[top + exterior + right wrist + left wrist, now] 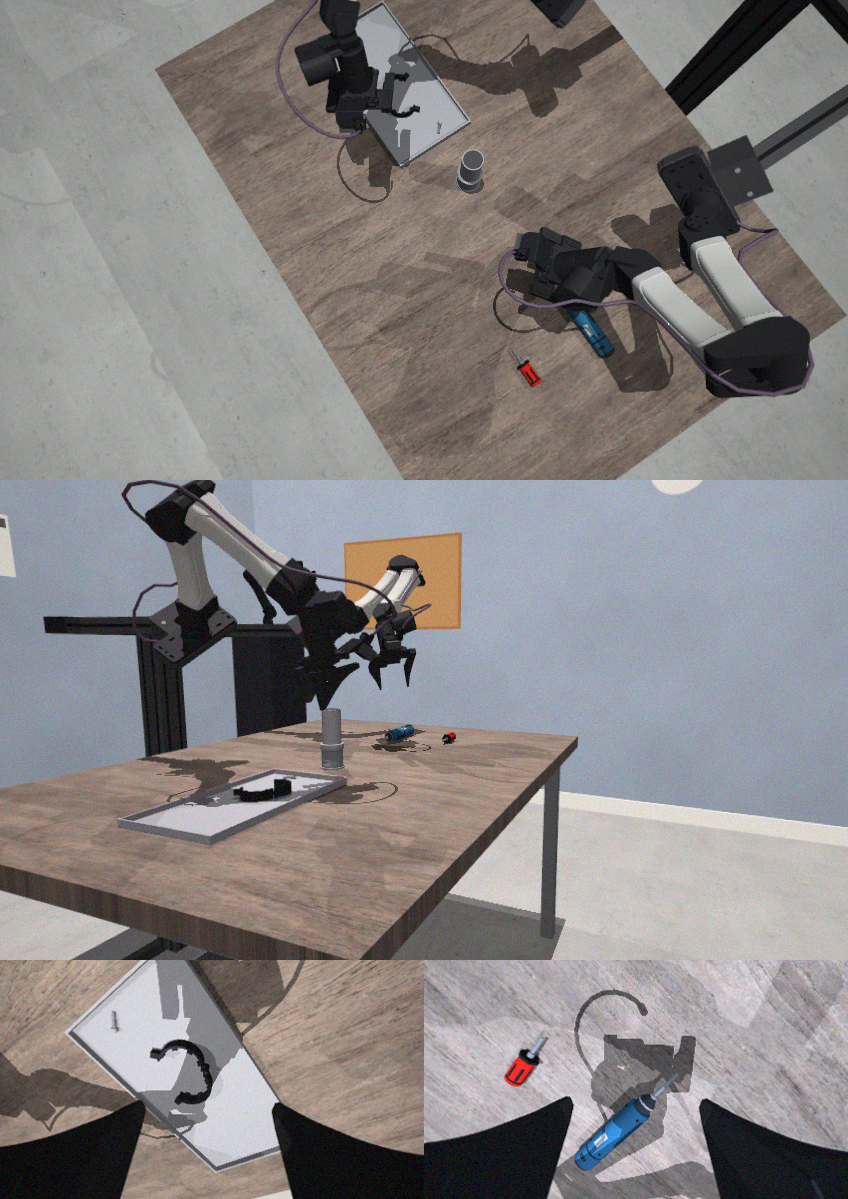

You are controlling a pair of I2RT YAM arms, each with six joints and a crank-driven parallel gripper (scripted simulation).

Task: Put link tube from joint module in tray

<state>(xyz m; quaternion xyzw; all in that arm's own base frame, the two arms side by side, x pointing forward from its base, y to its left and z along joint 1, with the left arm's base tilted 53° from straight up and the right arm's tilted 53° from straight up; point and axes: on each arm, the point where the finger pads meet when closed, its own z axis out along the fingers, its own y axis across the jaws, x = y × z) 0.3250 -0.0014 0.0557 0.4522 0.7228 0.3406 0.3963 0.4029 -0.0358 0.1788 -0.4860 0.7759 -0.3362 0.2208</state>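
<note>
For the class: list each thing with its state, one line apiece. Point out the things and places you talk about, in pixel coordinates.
left claw (550,264) (393,686) (636,1103): open
right claw (382,93) (315,704) (210,1105): open
link tube (473,159) (331,726): upright on joint module
joint module (467,186) (332,758): standing outside tray
tray (437,98) (172,824) (239,1124): flat
black curved piece (405,113) (257,796) (205,1067): inside tray
screw (439,127) (114,1022): inside tray
blue driver (589,330) (399,732) (615,1131): lying
red screwdriver (529,373) (450,737) (520,1071): lying
</note>
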